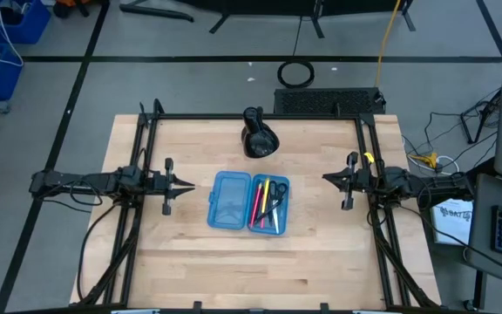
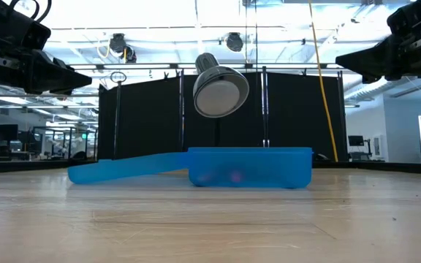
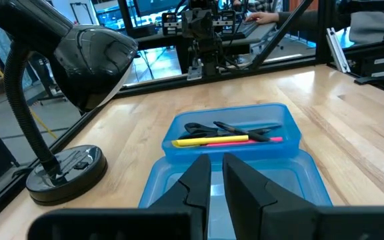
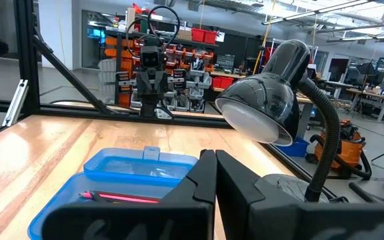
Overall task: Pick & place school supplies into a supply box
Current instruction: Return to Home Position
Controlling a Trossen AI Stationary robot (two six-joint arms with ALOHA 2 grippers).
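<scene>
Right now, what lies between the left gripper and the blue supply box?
High view: only bare table between the left gripper and supply box.

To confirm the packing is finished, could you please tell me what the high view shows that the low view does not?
Only the high view shows the pens and scissors lying in the right half of the supply box, with the left gripper and right gripper apart from it on either side. Only the low view shows the pale inside of the lamp and the room behind. Both show the open box and the lamp on the table.
</scene>
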